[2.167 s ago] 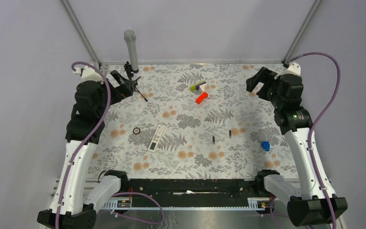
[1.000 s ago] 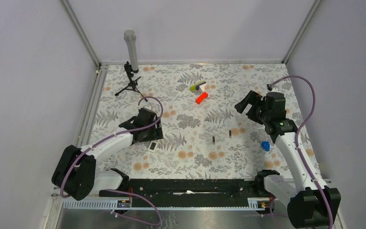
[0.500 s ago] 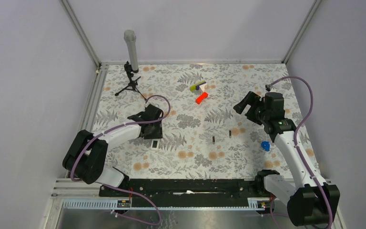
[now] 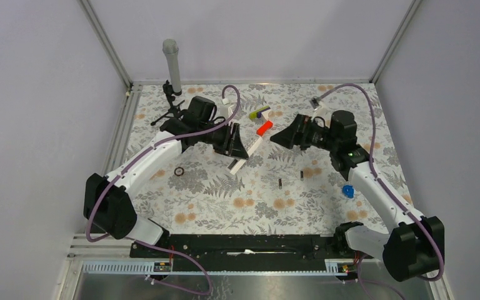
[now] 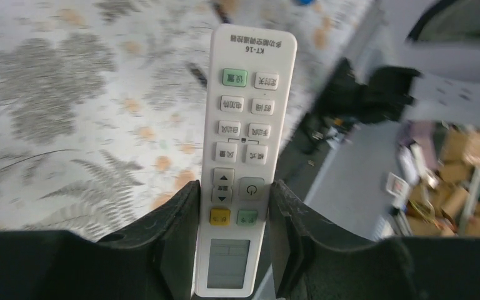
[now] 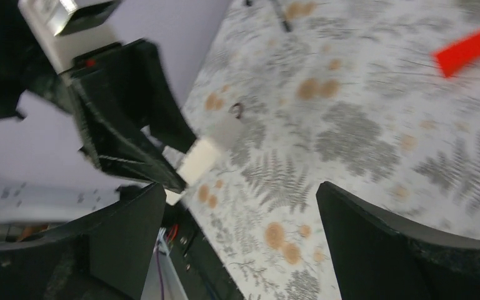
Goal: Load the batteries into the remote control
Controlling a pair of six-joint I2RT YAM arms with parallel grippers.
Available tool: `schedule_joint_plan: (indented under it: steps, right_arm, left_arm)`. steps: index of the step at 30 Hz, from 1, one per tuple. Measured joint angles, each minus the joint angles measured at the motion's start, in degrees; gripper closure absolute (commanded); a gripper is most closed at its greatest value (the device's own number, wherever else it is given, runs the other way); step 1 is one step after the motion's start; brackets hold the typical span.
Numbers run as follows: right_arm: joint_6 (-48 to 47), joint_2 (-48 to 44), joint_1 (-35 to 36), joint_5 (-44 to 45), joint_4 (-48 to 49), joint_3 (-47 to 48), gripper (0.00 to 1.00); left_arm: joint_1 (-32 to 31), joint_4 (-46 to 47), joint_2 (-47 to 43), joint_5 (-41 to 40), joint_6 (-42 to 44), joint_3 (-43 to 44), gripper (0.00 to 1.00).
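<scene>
Gripping the remote control (image 5: 244, 125) in my left gripper (image 5: 234, 195), right gripper (image 6: 237, 194) gaping empty, I'd take hold of the remote with the right one next.

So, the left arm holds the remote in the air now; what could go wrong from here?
1. The left jaws clamp the remote control only near its display end, so it might pivot or slip if pushed.
2. The open right jaws are close and could knock it.
3. The tiny batteries, lying loose, may roll when gripped.
</scene>
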Motion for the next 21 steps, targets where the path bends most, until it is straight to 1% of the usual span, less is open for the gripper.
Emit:
schedule_joint_plan:
  steps: [1,4,6,8,12,14,18,21]
  right_arm:
    - [-0.3,0.3,2.1,-1.6,1.5,0.8,0.00]
    - [-0.6,1.4,5.9,-5.9,5.6,2.9,0.00]
    - [-0.7,2.0,6.5,-8.2,8.2,4.0,0.00]
    - [-1.7,3.2,6.8,-11.0,8.4,5.8,0.01]
    - [-8.6,8.1,7.4,-17.2,0.7,12.7,0.03]
    - [-12.1,9.4,7.8,-20.1,-3.5,14.6,0.05]
    - [-16.5,9.6,9.4,-24.7,-9.0,15.0,0.17]
    - [-16.7,9.7,10.8,-27.1,-9.3,14.9,0.25]
  left_arm:
    - [0.0,-0.5,0.0,3.6,0.4,0.7,0.84]
    - [-0.1,-1.6,0.0,10.8,0.8,1.6,0.85]
    - [-0.1,-2.3,0.0,15.0,0.9,1.9,0.85]
    - [-0.2,-2.8,-0.1,18.4,1.0,2.0,0.85]
    - [-0.2,-3.4,-0.8,22.9,1.4,1.8,0.86]
    - [-0.2,-3.5,-1.1,24.2,1.5,1.8,0.87]
    - [-0.2,-3.4,-1.4,25.9,1.5,1.8,0.88]
    - [-0.2,-3.4,-1.4,26.8,1.5,1.8,0.88]
